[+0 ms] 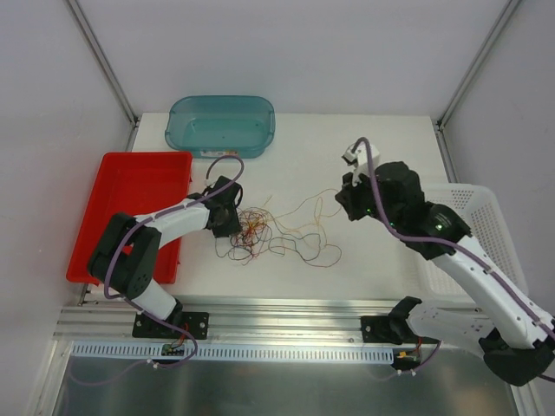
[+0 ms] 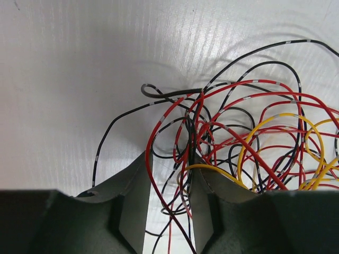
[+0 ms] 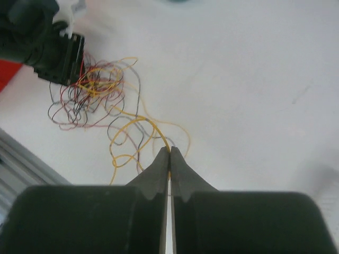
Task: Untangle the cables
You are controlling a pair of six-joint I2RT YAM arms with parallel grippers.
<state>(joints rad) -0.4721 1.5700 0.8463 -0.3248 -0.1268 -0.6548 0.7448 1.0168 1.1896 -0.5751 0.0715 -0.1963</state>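
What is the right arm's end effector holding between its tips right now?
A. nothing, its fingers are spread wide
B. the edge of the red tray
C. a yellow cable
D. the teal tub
C: in the right wrist view the right end effector is pressed shut, with a yellow cable running straight into its tips.

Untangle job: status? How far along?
Early. Done: nothing separated; the thin red, yellow and black cables sit in one knotted clump. In hand: the right tool is shut on a yellow strand leading out of the clump, and the left tool straddles red and black strands, jaws apart. Left: freeing every cable.
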